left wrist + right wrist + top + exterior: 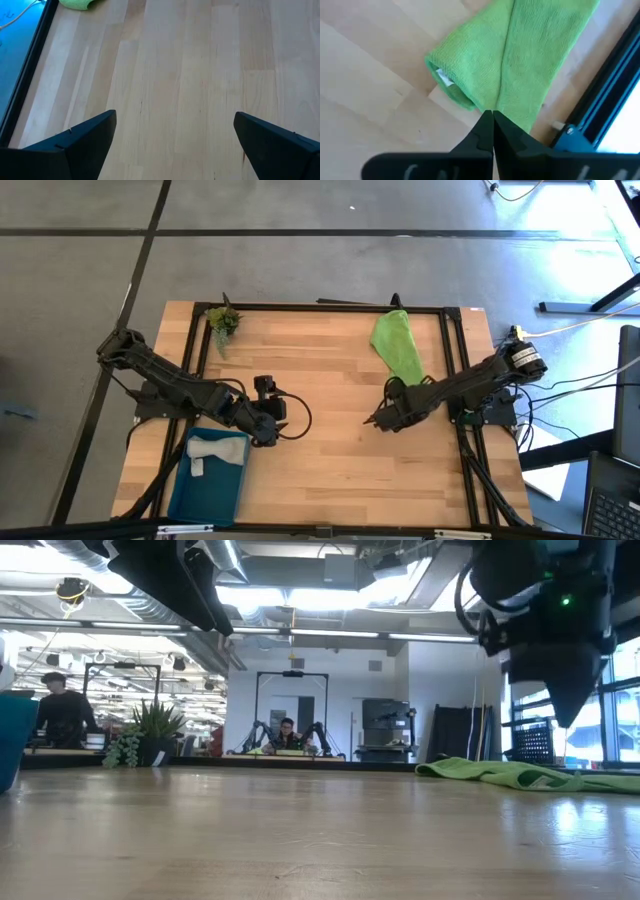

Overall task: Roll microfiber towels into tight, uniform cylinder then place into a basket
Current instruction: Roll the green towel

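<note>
**A:** From above, what lies on the pale wooden butcher-block table (330, 430)?

**B:** A bright lime green microfiber towel (398, 345) lies loosely folded near the far right corner. The shallow rectangular teal-blue plastic basket (205, 492) sits at the near left edge, with the light grey microfiber towel (216, 448) inside its far end. A small green plant sprig (223, 320) lies at the far left corner.

**A:** And the arms?

**B:** The left gripper (268, 420) hangs just beside the basket's far right corner, the right gripper (384, 418) just off the green towel's near end.

**A:** At table height?

**B:** The green towel (520, 774) lies flat at right beneath a dark arm; the basket's wall (14, 740) shows at the left edge. People sit in the room behind.

**A:** The left wrist view?

**B:** Its two dark fingers (80, 145) stand wide apart over bare wood, holding nothing. A corner of green towel (79, 4) shows far off.

**A:** The right wrist view?

**B:** The right gripper (492, 131) has its fingers pressed fully together, tips at the rolled towel's (510, 60) edge. Whether any cloth is pinched between them I cannot quite tell; it looks like none.
</note>
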### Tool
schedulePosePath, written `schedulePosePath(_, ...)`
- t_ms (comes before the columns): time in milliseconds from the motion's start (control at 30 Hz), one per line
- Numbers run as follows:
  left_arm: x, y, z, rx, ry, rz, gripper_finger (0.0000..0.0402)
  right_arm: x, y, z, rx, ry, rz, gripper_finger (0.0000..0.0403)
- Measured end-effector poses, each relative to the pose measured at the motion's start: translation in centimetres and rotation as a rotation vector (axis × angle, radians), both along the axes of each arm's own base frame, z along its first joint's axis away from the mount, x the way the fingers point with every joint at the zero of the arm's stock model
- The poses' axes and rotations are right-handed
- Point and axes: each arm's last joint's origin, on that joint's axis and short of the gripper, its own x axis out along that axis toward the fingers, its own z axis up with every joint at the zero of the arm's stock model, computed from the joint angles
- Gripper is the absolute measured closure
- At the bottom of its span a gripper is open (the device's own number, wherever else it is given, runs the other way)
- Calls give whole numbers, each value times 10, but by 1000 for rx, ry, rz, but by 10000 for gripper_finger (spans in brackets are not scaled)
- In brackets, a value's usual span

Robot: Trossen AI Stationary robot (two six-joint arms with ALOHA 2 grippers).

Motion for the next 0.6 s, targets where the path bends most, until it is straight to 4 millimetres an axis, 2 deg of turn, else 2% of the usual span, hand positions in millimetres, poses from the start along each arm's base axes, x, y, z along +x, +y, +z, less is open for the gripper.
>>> schedulePosePath(333,0,0,0,0,0,0,7,-13,12,9,20,110,-25,399)
schedulePosePath(600,0,0,0,0,0,1,7,-17,17,6,83,147,-12,346)
